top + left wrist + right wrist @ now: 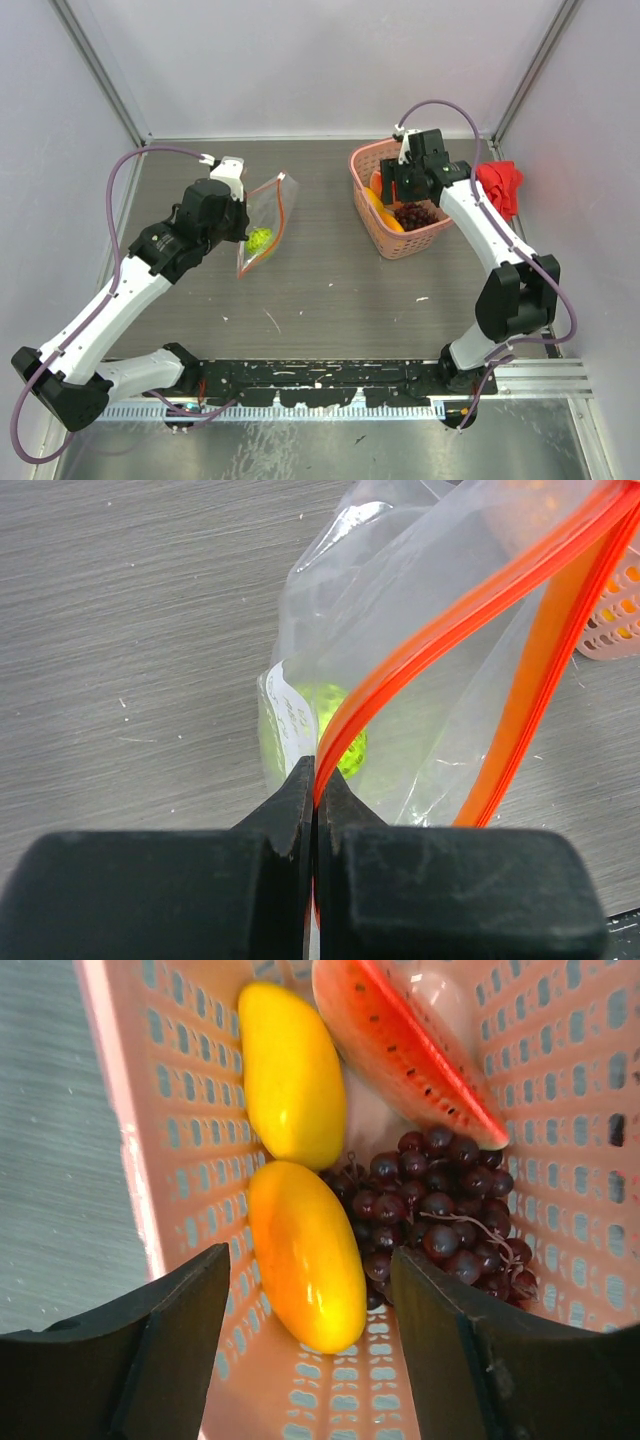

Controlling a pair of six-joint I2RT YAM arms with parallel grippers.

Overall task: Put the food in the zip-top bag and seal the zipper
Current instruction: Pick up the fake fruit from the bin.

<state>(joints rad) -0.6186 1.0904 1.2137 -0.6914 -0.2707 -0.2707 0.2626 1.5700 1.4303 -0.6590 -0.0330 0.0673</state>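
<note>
My left gripper is shut on the orange-red zipper of the clear zip-top bag, holding one lip so the mouth gapes. A bumpy lime-green ball lies inside the bag; it also shows in the top view. My right gripper is open over the pink basket, its fingers either side of the orange piece. Next to it lie the yellow piece and the dark purple grape bunch; the grapes also show in the top view.
A watermelon slice lies at the basket's far end. A red cloth sits right of the basket by the right wall. The pink basket's wall shows just beyond the bag's mouth.
</note>
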